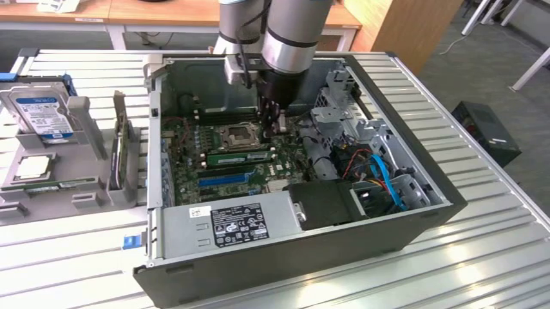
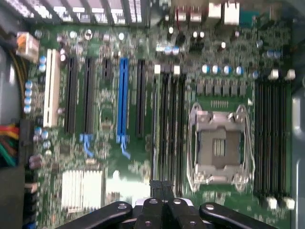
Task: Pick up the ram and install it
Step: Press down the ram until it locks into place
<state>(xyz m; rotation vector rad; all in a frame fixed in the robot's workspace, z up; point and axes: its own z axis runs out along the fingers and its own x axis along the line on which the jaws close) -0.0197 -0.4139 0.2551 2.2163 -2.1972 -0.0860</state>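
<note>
The ram (image 1: 239, 158) lay seated in a slot on the motherboard (image 1: 215, 168), just near of the processor socket (image 1: 239, 134), inside the open computer case (image 1: 344, 251) on the worktop (image 1: 481, 257). The pincer (image 1: 277, 123) hung above the board, just right of the socket, its fingers drawn together and holding nothing. Judged from this, the pick-up was still to come and the stick was in its slot; whether it was fully latched could not be told.
</note>
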